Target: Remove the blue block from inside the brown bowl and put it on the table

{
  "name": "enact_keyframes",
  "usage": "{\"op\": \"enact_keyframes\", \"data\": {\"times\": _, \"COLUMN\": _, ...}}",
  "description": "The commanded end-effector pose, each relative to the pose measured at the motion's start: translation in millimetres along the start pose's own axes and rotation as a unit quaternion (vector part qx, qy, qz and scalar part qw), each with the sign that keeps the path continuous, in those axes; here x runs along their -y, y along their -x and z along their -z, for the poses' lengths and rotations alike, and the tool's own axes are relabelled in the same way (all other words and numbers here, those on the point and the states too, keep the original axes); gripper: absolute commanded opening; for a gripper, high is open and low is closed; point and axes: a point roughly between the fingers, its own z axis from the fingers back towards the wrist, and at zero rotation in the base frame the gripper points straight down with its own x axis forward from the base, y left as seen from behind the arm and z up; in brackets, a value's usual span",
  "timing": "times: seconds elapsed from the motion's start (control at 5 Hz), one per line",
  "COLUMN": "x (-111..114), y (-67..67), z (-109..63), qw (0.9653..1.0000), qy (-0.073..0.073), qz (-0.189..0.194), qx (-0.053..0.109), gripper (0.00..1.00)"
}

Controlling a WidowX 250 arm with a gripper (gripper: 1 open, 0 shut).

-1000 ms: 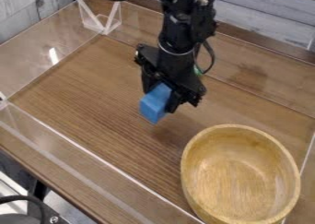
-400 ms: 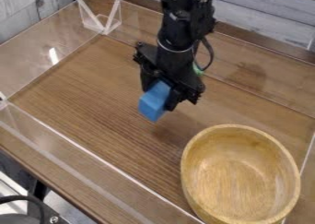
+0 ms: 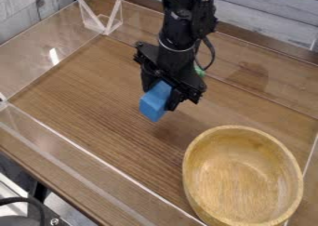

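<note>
The blue block is clamped in my gripper, which is shut on it and points steeply down. The block hangs at or just above the table, left of the brown bowl; whether it touches the wood I cannot tell. The brown bowl sits at the lower right with nothing inside it. The black arm reaches down from the top of the view, and its fingers are partly hidden behind the block.
Low clear acrylic walls border the tabletop on the left and front. A clear triangular stand stands at the back left corner. Bare wood lies left of the gripper.
</note>
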Motion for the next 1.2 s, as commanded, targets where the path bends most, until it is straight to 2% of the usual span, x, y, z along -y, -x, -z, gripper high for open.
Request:
{"op": "enact_keyframes", "data": {"times": 0.0, "x": -3.8, "y": -9.8, "z": -6.9, "qw": 0.9996, "qy": 0.004, "qz": -0.014, "qx": 0.022, "gripper": 1.0}}
{"op": "enact_keyframes", "data": {"times": 1.0, "x": -9.5, "y": -9.0, "z": -25.5, "qw": 0.9987, "qy": 0.038, "qz": -0.033, "qx": 0.01, "gripper": 1.0}}
